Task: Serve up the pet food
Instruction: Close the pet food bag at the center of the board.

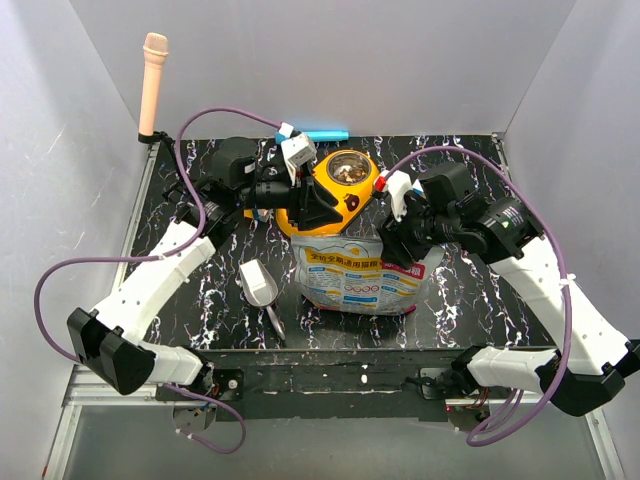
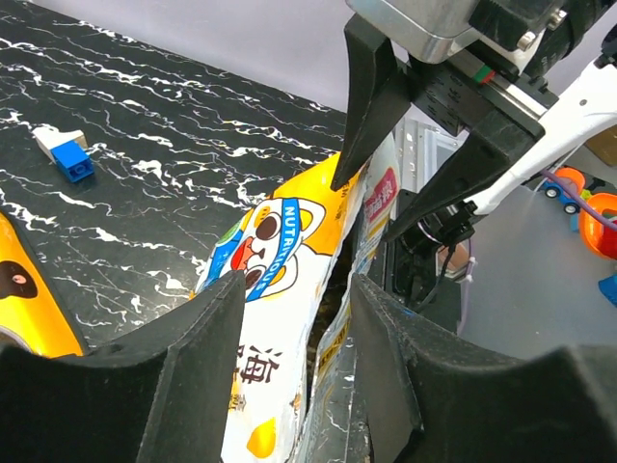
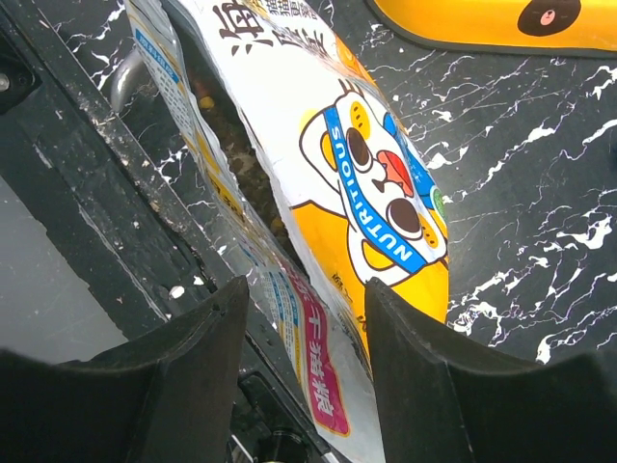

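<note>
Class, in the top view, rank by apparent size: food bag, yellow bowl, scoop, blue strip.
1. Bag and bowl: about alike, and the bowl is partly hidden, so unranked.
2. Scoop.
3. Blue strip, the smallest.

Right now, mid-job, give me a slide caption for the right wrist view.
Open right end effector straddles the bag mouth, kibble visible inside, yellow bowl beyond.

The bag point(image 3: 386, 193) is glossy, crinkled printed foil; the pet food point(image 3: 233, 149) inside looks dry and matt. The bench point(image 2: 145, 145) is smooth, marble-patterned, slightly shiny. The fingers point(image 2: 193, 376) of the left hand point(image 2: 296, 280) are matt black plastic.
</note>
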Action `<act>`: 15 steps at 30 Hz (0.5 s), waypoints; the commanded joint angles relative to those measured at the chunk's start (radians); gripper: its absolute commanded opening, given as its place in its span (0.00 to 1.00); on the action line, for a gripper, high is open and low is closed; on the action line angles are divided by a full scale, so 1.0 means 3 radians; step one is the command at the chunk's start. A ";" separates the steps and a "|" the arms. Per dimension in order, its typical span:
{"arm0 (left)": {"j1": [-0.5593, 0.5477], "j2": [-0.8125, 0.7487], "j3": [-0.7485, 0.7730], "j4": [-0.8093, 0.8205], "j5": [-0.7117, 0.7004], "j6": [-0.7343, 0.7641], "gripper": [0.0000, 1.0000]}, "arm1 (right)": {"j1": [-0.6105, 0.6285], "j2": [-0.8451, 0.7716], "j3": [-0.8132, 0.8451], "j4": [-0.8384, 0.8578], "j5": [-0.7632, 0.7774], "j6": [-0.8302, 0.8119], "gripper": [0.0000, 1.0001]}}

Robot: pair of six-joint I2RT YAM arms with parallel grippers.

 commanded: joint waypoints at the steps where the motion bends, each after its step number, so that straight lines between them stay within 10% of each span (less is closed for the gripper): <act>1: 0.0020 0.0016 0.0115 0.0025 0.0260 -0.0107 0.48 | 0.0018 0.0029 0.0122 0.0057 -0.0153 0.0027 0.57; 8: -0.0148 0.0257 0.0012 0.0015 0.0343 -0.0066 0.48 | 0.0018 0.0239 0.0219 0.0118 -0.0174 0.0037 0.01; 15: -0.0424 0.0492 -0.0034 0.0014 0.0297 0.0006 0.48 | -0.0007 0.0224 0.0163 0.0133 -0.0118 0.0006 0.01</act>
